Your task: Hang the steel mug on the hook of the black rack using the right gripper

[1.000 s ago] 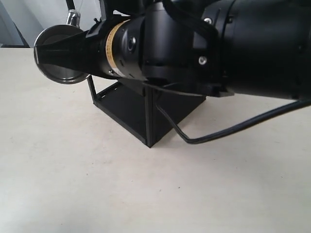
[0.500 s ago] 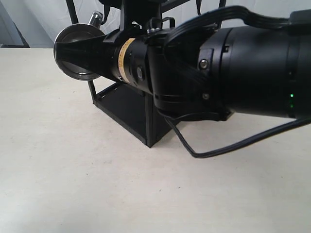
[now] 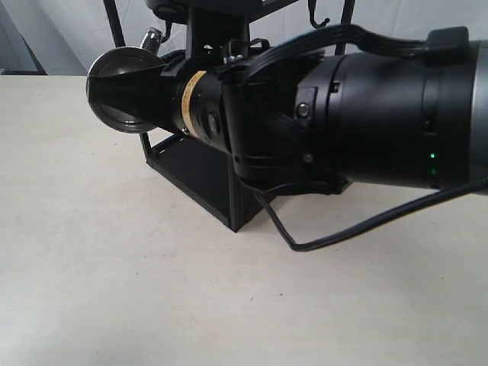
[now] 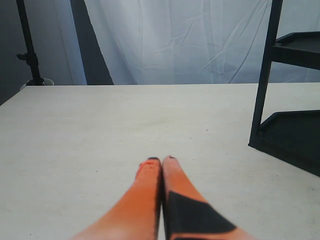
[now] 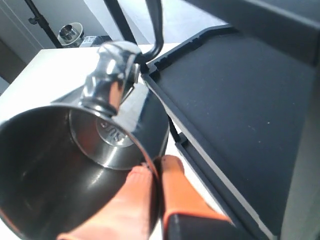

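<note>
Now, with the bulky black right gripper [image 3: 114, 88] pinching the small shiny steel mug's [image 5: 75, 170] wall beside the tall matt black rack [image 3: 206, 179] — handle near the curved black hook [image 5: 155, 30] — thread the loop slowly before releasing.

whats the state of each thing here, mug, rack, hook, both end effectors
mug: held off the table, wall pinched by the right end effector, handle toward the rack
rack: upright on the table, visible shelves bare
hook: empty
right end effector: shut on the mug
left end effector: shut, holding nothing
</note>
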### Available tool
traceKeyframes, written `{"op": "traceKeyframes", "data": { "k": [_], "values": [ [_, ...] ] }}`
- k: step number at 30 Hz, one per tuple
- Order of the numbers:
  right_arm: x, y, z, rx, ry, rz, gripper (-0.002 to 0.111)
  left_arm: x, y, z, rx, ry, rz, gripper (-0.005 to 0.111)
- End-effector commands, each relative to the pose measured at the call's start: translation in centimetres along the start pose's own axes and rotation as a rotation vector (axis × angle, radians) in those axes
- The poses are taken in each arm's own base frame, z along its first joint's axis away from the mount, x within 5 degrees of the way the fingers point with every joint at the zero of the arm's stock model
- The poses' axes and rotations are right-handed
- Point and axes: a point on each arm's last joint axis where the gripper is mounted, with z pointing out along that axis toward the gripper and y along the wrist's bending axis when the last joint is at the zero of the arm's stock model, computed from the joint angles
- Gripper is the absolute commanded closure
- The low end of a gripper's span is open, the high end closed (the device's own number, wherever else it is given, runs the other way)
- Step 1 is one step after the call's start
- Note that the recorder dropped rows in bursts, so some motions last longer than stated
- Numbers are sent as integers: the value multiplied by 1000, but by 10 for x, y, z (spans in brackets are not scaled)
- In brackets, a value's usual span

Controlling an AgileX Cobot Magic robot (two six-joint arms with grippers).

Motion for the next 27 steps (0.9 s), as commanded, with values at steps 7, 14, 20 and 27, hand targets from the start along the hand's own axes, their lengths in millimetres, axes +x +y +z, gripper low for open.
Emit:
{"op": "traceKeyframes", "data": {
  "k": [7,14,20,27],
  "values": [
    [14,-8,3,14,62,37,109,-1,0,-1,1,-13,1,105],
    [15,-8,3,15,68,46,109,-1,0,-1,1,-13,1,105],
    [15,-8,3,11,65,33,109,-1,0,-1,1,-13,1,105],
    [14,-8,3,8,57,13,109,-1,0,-1,1,-13,1,105]
  ]
}}
